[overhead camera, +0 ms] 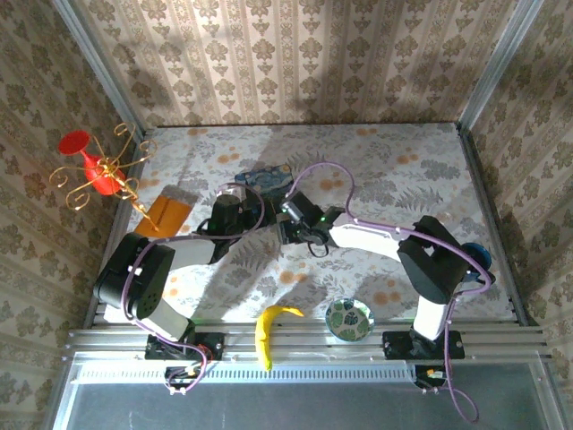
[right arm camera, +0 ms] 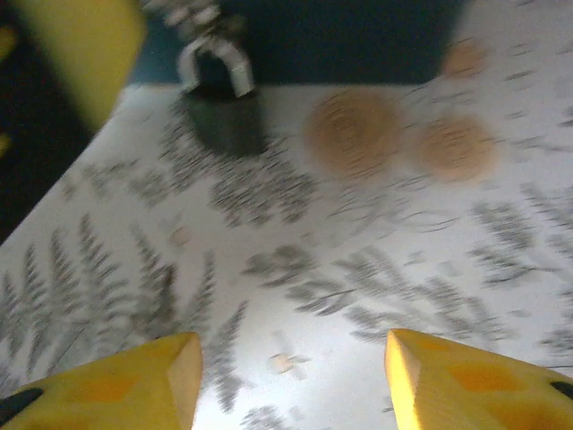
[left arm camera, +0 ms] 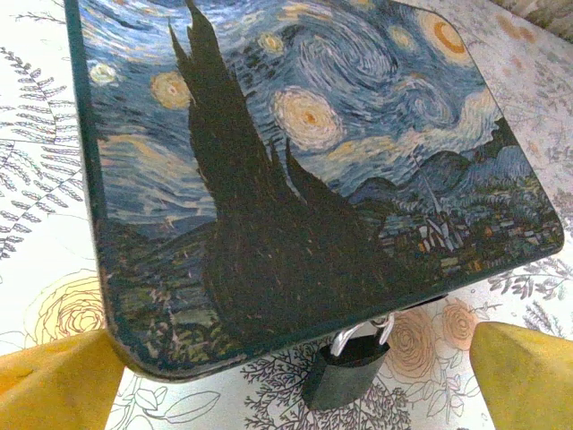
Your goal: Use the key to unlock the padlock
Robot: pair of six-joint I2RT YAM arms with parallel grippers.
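Note:
The padlock [left arm camera: 345,372] is small and dark with a silvery shackle. It hangs at the near edge of the blue starry-night box [left arm camera: 295,161] and rests on the tablecloth. My left gripper [left arm camera: 286,399] is open, its yellow fingers [left arm camera: 54,381] wide apart on either side of the padlock, close in front of it. In the blurred right wrist view the padlock [right arm camera: 224,121] lies further ahead. My right gripper [right arm camera: 291,381] is open over bare cloth, with nothing between its fingers [right arm camera: 474,385]. From above, the left gripper [overhead camera: 235,208] and the right gripper [overhead camera: 291,219] meet by the box [overhead camera: 264,179]. The key is on the fern print of the cloth.
A banana [overhead camera: 269,327] and a patterned bowl [overhead camera: 347,318] lie near the front rail. An orange flat object [overhead camera: 166,213] and a red vase [overhead camera: 85,161] with a gold wire stand sit at the left. Walls close in the table [overhead camera: 403,170].

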